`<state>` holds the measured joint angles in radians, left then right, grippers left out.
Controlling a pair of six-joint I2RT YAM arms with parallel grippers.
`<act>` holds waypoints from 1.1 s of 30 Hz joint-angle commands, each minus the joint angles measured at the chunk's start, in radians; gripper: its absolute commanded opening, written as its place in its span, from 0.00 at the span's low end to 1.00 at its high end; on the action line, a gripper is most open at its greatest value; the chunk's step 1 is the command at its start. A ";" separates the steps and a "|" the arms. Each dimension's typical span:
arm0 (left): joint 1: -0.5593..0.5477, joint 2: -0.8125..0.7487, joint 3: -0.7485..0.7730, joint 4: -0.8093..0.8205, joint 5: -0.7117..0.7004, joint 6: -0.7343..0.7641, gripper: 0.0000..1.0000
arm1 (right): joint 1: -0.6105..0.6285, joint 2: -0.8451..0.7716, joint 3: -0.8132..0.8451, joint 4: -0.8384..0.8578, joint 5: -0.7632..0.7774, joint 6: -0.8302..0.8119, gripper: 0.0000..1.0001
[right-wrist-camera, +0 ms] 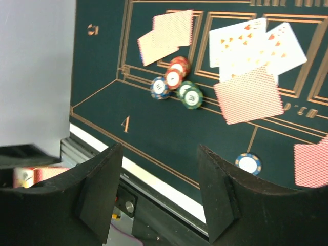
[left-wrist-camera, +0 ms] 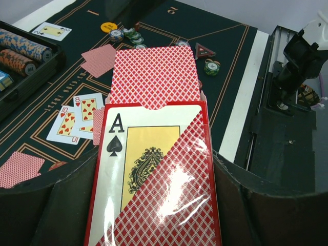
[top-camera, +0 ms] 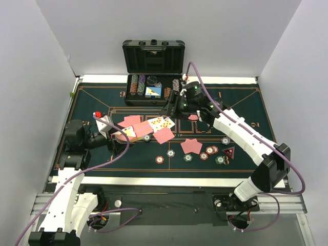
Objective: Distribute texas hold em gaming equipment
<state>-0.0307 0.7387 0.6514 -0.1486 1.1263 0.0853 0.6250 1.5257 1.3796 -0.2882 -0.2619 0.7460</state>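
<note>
My left gripper (top-camera: 123, 136) is shut on a red card box (left-wrist-camera: 154, 174) with an ace of spades on its face and its flap open, held low over the left of the felt. My right gripper (top-camera: 174, 106) is open and empty above the back middle of the felt; its jaws (right-wrist-camera: 161, 169) stand wide apart. Face-up cards (top-camera: 161, 123) and red-backed cards (top-camera: 190, 146) lie on the felt. Striped chips (top-camera: 205, 154) lie at the front right, and also show in the right wrist view (right-wrist-camera: 174, 84). A dark red triangular marker (top-camera: 228, 152) lies beside them.
A black case (top-camera: 154, 56) stands open at the back with racked chip rows (top-camera: 137, 84). An orange disc (left-wrist-camera: 108, 26) lies far on the felt. The white table edge (right-wrist-camera: 154, 179) and a metal rail run under my right gripper. White walls close in both sides.
</note>
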 commanded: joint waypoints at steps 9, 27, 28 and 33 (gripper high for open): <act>0.006 -0.002 0.028 -0.025 0.053 0.088 0.00 | 0.179 0.085 0.194 -0.324 0.026 -0.128 0.50; 0.003 -0.002 0.011 -0.062 0.052 0.143 0.00 | 0.285 0.160 0.225 -0.178 -0.120 -0.068 0.45; 0.003 -0.005 0.013 -0.087 0.055 0.154 0.01 | 0.288 0.160 0.223 -0.177 -0.120 -0.065 0.45; -0.003 -0.012 0.024 -0.147 0.046 0.206 0.00 | 0.288 0.156 0.207 -0.175 -0.116 -0.065 0.44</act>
<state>-0.0307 0.7406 0.6483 -0.2501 1.1511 0.2325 0.8997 1.6947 1.5948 -0.5034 -0.3527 0.6647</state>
